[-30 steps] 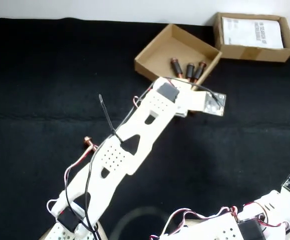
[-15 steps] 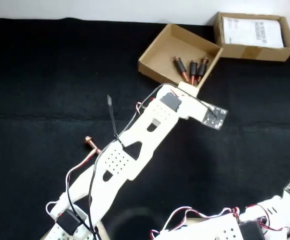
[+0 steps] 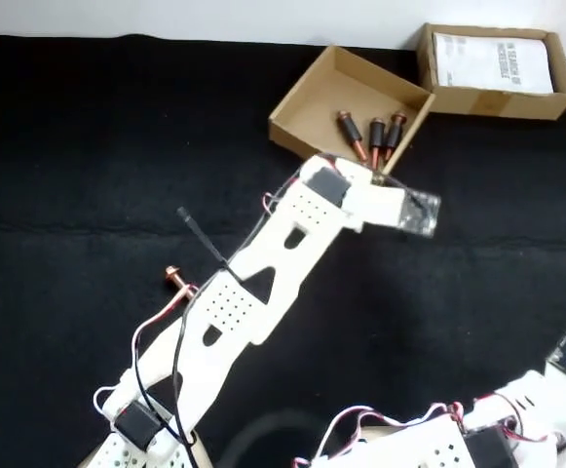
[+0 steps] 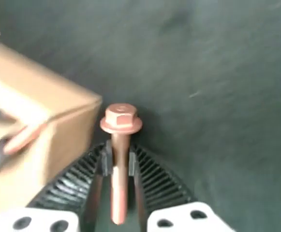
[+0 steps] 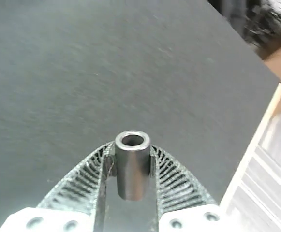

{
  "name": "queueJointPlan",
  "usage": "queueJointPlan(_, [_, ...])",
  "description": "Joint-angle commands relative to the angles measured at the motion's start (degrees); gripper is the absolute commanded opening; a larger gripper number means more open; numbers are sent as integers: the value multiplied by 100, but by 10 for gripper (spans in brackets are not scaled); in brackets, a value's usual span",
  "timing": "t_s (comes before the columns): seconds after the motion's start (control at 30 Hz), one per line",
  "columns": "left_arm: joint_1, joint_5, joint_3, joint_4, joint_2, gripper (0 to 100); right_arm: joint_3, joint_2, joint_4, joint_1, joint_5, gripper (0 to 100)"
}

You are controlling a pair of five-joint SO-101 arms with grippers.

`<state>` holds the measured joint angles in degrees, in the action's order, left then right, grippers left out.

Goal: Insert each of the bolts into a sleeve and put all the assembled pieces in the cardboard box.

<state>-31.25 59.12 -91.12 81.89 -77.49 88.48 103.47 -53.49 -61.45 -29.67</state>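
The left gripper [image 4: 120, 153] is clamped on a copper-coloured bolt [image 4: 120, 121] — the shank runs between the ribbed fingers and the hex head sticks out past their tips. The head is over the black table [image 4: 217, 72], just beside a corner of the cardboard box [image 4: 38, 130]. The right gripper [image 5: 132, 155] grips a grey sleeve [image 5: 132, 171] lengthwise between its fingers, with the open bore end reaching beyond their tips. In the high view three assembled pieces [image 3: 372, 136] lie side by side in the cardboard box, close to the wall nearest the left arm — and a loose bolt [image 3: 176, 280] lies on the table well apart from the box, beside that arm.
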Motion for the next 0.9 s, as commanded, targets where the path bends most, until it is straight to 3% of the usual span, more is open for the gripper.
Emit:
queueJointPlan(0.0, [40, -1011, -409, 431, 1042, 9, -268, 40, 127, 840, 571, 7])
queueJointPlan(0.3, [-13, -2963, -391, 1723, 2167, 9, -374, 40, 101, 2686, 1196, 7])
queueJointPlan(0.47, [-4, -3174, -391, 1873, 2949, 9, -347, 40, 136, 3864, 1275, 7])
queueJointPlan(0.57, [13, -3402, -391, 1864, 3486, 9, -382, 40, 171, 4699, 1785, 7])
queueJointPlan(0.77, [22, -5960, -391, 1873, 4338, 9, -470, 40, 1095, 5833, 3130, 7])
queueJointPlan(0.87, [22, -6576, -391, 1881, 4708, 9, -470, 40, 1429, 6281, 3402, 7])
